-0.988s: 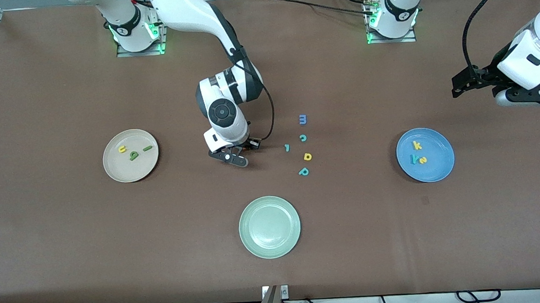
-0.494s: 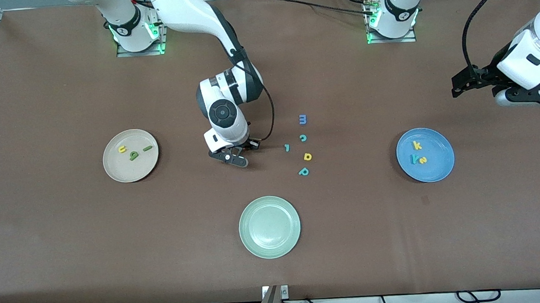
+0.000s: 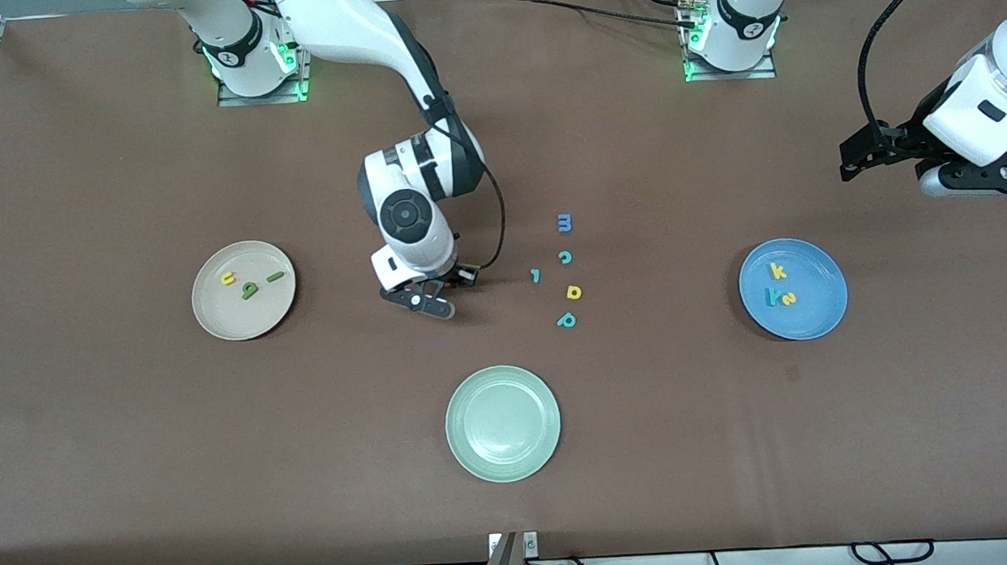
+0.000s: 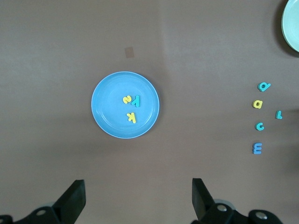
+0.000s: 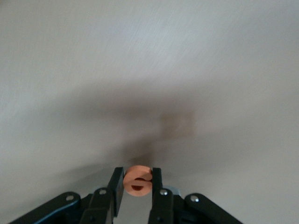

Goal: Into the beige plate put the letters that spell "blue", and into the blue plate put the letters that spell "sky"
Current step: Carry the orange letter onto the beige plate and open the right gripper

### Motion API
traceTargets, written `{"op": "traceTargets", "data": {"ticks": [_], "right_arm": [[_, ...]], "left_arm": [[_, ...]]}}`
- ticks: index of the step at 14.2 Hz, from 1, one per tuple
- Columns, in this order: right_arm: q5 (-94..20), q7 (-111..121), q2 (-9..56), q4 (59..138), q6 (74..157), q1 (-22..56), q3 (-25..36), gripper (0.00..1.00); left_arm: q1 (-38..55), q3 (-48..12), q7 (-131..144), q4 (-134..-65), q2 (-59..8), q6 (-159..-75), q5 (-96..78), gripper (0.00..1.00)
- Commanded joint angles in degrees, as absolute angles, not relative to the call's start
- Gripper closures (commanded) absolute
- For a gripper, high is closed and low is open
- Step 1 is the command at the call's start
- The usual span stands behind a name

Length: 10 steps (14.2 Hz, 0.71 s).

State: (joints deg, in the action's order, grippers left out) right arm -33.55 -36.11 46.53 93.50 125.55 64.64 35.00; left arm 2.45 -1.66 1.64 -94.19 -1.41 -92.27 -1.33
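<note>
Three letters already lie in the beige plate point(image 3: 243, 290) toward the right arm's end of the table: you can read the yellow u point(image 3: 228, 279), the green b point(image 3: 249, 290) and the thin green l point(image 3: 275, 277). Your right gripper point(image 5: 138, 185) is low over bare table between that plate and the loose letters, its fingers point(image 5: 116, 185) pinched narrow on the orange e point(image 5: 137, 180), as the right wrist view shows. Toward the left arm's end, the blue plate point(image 3: 816, 314) holds the yellow k point(image 3: 778, 271), the yellow s point(image 3: 787, 299) and the teal y point(image 3: 771, 297), the last two touching. Your left gripper point(image 4: 135, 200) waits in the air over the table by the blue plate, farther from the front camera than the plate, fingers point(image 4: 72, 199) spread wide and holding nothing. Loose on the table near the middle you have a blue m point(image 3: 564, 222), a teal c point(image 3: 565, 257), a small teal letter point(image 3: 536, 275) you cannot read for sure, a yellow d-like letter point(image 3: 573, 292) and a teal p point(image 3: 566, 320). Nearest the front camera sits the pale green plate point(image 3: 503, 423). No brand marks or printed labels are legible.
</note>
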Motion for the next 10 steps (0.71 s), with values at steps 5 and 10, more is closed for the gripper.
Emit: {"op": "traceTargets", "data": {"ticks": [5,10], "right_arm": [[-34.1,-7.0,44.2,96.8,109.2,60.9,50.6,0.85],[-34.4,11.0,44.2,103.3,107.1,55.2,53.4,0.85]], "left_arm": [[3.3,-2.0,1.0,-91.7,-2.4,-90.4,-1.8,0.00],[3.3,-2.0,1.1,-91.5,-2.4,-89.8,-1.8,0.00]]}}
